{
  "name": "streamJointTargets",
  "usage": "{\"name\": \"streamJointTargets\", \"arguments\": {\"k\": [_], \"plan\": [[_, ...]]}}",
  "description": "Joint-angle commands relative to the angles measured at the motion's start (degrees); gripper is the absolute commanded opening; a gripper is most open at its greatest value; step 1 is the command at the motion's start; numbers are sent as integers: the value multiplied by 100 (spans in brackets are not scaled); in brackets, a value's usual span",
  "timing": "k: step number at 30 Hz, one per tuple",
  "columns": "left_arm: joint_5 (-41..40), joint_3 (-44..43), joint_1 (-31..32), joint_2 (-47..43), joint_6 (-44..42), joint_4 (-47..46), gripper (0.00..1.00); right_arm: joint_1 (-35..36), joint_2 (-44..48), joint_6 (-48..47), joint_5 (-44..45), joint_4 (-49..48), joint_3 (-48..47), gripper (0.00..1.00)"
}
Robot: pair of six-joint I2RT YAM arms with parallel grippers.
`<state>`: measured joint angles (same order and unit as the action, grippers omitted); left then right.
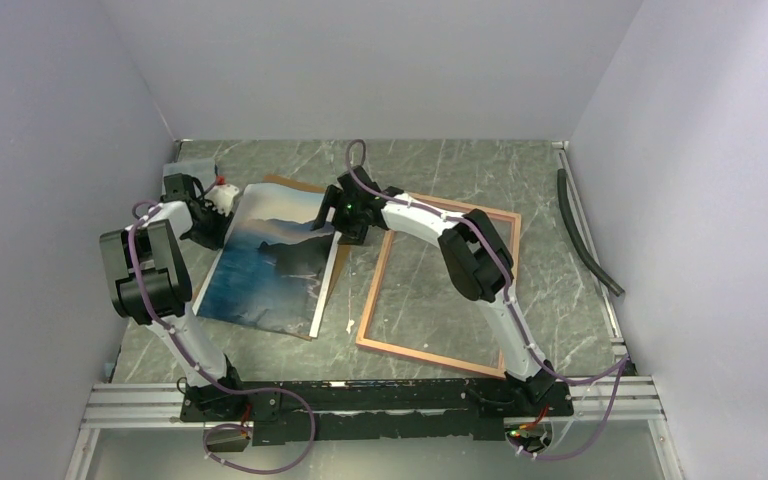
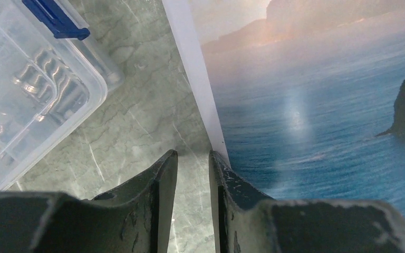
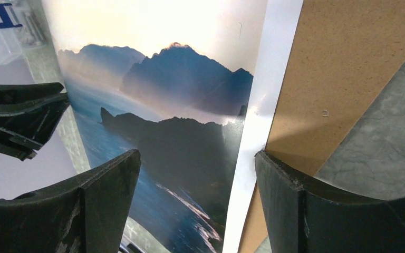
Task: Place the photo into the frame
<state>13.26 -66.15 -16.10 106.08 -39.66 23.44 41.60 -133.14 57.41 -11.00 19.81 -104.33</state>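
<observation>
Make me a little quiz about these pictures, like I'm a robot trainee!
1. True or false: the photo is inside the frame.
2. What lies under the photo? A board, B towel, C plate.
3. Fill in: the right gripper has its jaws ____.
Key: 1 false; 2 A; 3 open.

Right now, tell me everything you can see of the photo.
The photo is a thin glossy print: dark mountains, blue water, pale sky, white margin along its long sides. It lies picture-up, askew, on a brown board, left of the frame. The left tool sits at its left margin; the right tool, jaws wide, straddles its right margin.
</observation>
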Motion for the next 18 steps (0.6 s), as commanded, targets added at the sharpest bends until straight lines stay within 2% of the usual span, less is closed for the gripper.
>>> {"name": "streamJointTargets", "arguments": {"k": [1, 7, 15, 18], "plan": [[382, 182, 37, 539, 94, 1154, 34, 155, -417, 366, -115, -123, 185, 84], [648, 17, 84, 451, 131, 1481, 33, 158, -373, 682, -561, -893, 637, 87], [1011, 47, 270, 136, 252, 1793, 31, 164, -428, 997, -733, -1365, 916, 90], [1153, 47, 321, 47, 298, 1920, 31, 168, -432, 1289, -918, -1870, 1233, 91]]}}
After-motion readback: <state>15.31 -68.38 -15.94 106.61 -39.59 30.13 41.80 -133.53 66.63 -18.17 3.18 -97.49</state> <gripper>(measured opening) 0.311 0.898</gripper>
